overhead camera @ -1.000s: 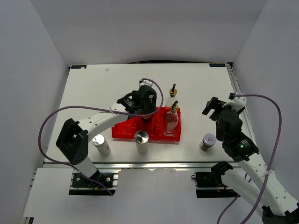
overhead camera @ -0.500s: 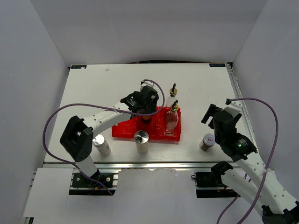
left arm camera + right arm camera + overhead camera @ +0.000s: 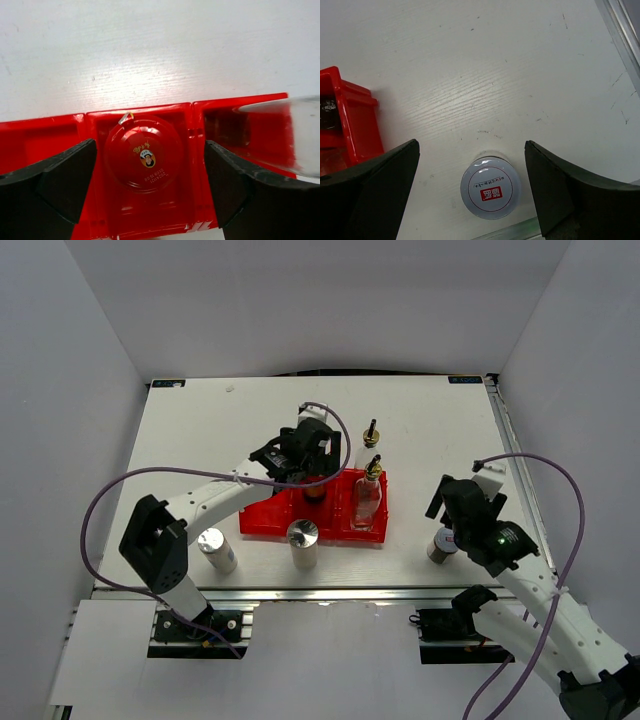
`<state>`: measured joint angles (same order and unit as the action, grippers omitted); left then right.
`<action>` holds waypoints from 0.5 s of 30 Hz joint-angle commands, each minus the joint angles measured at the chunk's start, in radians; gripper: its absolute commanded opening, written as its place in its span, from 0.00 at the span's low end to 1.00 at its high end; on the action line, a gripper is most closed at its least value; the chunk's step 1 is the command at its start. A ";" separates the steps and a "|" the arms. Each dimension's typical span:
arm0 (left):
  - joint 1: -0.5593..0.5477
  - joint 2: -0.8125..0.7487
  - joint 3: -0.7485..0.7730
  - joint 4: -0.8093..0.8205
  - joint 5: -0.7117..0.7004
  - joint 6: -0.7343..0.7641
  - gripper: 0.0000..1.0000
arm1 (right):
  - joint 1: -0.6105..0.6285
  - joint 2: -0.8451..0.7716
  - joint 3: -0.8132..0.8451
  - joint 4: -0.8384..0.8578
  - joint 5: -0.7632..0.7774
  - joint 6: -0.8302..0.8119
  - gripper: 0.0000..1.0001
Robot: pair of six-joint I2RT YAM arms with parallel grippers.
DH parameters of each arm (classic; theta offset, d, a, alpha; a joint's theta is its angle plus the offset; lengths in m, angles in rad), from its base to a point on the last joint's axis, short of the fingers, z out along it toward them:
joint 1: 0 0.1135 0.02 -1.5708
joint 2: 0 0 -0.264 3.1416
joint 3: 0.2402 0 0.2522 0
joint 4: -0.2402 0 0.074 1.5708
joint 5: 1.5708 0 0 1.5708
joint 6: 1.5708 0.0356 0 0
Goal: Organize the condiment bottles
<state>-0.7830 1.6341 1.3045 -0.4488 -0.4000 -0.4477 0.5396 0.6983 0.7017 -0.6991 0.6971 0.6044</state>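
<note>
Noted red-lidded jar (image 3: 144, 152) seated in middle compartment of red tray (image 3: 50, 135), left gripper (image 3: 150, 175) spread wide astride it without touching, right gripper (image 3: 470, 167) likewise apart over silver-lidded jar (image 3: 490, 187) at near right; could knock neighbouring glass bottle (image 3: 368, 498) if lifted out askew; visible only from overhead: two metal cylinders (image 3: 303, 543) (image 3: 216, 548) outside tray, near side.

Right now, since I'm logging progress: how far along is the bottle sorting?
Done: both glass bottles and the red-lidded jar stand in the tray, left gripper open around the jar. In hand: nothing; right gripper open over the small jar. Left: that jar and two cylinders, on the table.
</note>
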 commanded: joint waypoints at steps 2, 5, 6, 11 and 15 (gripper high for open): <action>-0.005 -0.074 0.027 0.030 0.012 0.010 0.98 | -0.016 0.024 -0.021 -0.020 -0.047 0.055 0.90; -0.005 -0.086 0.027 0.018 0.003 0.010 0.98 | -0.024 0.035 -0.022 -0.030 -0.076 0.057 0.89; -0.005 -0.091 0.027 0.016 -0.002 0.010 0.98 | -0.024 0.035 -0.024 -0.046 -0.082 0.060 0.90; -0.005 -0.129 0.032 0.013 -0.054 0.030 0.98 | -0.043 0.035 -0.057 -0.053 -0.133 0.083 0.90; -0.004 -0.148 0.058 -0.018 -0.161 0.027 0.98 | -0.053 0.050 -0.065 -0.065 -0.160 0.087 0.89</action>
<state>-0.7830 1.5623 1.3113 -0.4526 -0.4660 -0.4301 0.4957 0.7444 0.6426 -0.7528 0.5655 0.6674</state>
